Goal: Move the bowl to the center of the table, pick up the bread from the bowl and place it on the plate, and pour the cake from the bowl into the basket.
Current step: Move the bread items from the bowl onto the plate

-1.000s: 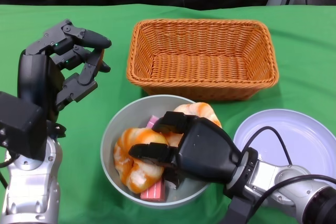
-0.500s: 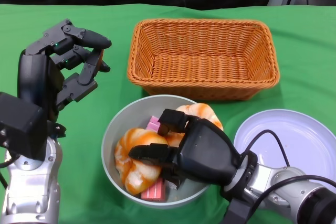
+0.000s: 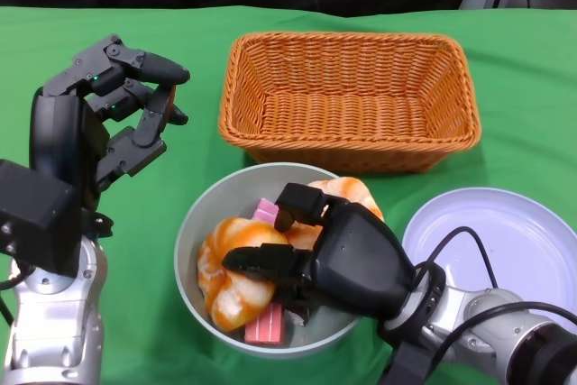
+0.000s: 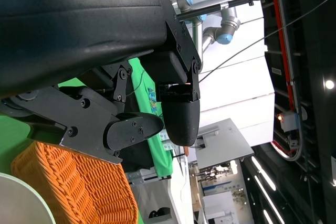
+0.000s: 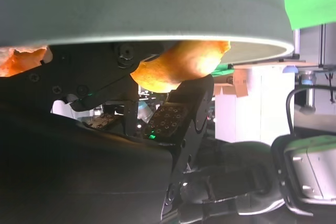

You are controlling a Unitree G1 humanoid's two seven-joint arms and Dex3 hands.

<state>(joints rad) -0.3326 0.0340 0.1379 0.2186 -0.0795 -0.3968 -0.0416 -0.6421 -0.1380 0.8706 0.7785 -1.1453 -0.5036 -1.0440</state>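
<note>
**Mia:** What is the bowl (image 3: pixel 203 214) like?

**Sam:** It is round, gray and smooth. It sits on the green table (image 3: pixel 532 87), just in front of the basket (image 3: pixel 350 101). The basket is orange, made of woven strips, with a long box shape.

**Mia:** What is in the bowl?

**Sam:** Two pieces of bread (image 3: pixel 230 272), puffy and shiny, orange with pale stripes. One is at the left side, the other is at the far side, mostly behind the hand. There are also pink cake (image 3: pixel 268 324) pieces, flat and blocky. I can see two bits, one near the front and one further back.

**Mia:** What is the right hand (image 3: pixel 338 254) doing?

**Sam:** It is black and hard, and it reaches into the bowl. Its fingers (image 3: pixel 261 261) curl against the left bread. The wrist picture shows bread (image 5: pixel 176 66) between the fingers under the bowl's rim (image 5: pixel 157 39). It covers much of the bowl.

**Mia:** And the left hand (image 3: pixel 113 114)?

**Sam:** It is up beside the basket, fingers bent and closed together, holding nothing.

**Mia:** Anything else?

**Sam:** One white round plate (image 3: pixel 514 241), smooth, to the right of the bowl. A black cable lies over its edge.
</note>
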